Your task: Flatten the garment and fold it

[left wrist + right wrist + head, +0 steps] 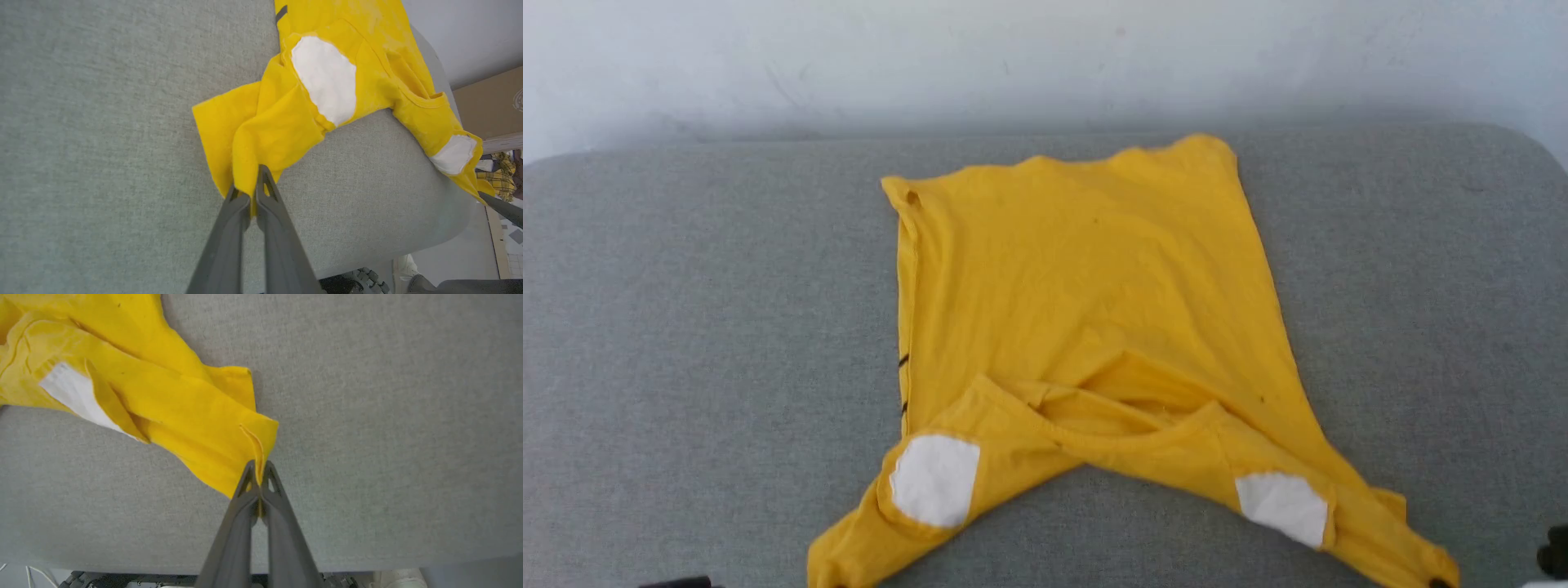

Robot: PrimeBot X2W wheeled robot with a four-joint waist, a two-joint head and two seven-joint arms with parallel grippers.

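Grey padded surface [686, 327] is carrying the yellow T-shirt [1094, 286] in its middle, sleeves pointing near. The left gripper [248, 184] and the right gripper [258, 468] are each pinching a sleeve end, fully closed. Flattening seems to be going on; the next move is asking for an even outward pull.

Garment [1094, 286]: soft yellow cloth, matt and lightly creased, with stitched hems. Its white patches [935, 479] are also matt and look smoother than the yellow cloth. Tabletop [686, 327]: covered in grey woven fabric, matt, with a fine grainy texture. Left gripper [248, 181] and right gripper [259, 467]: dark grey fingers, smooth and matt, plastic in look. Wall [1045, 57], top of frame: pale, matt, faintly scuffed. Upper right of the left wrist view: brown cardboard [486, 102], dull.
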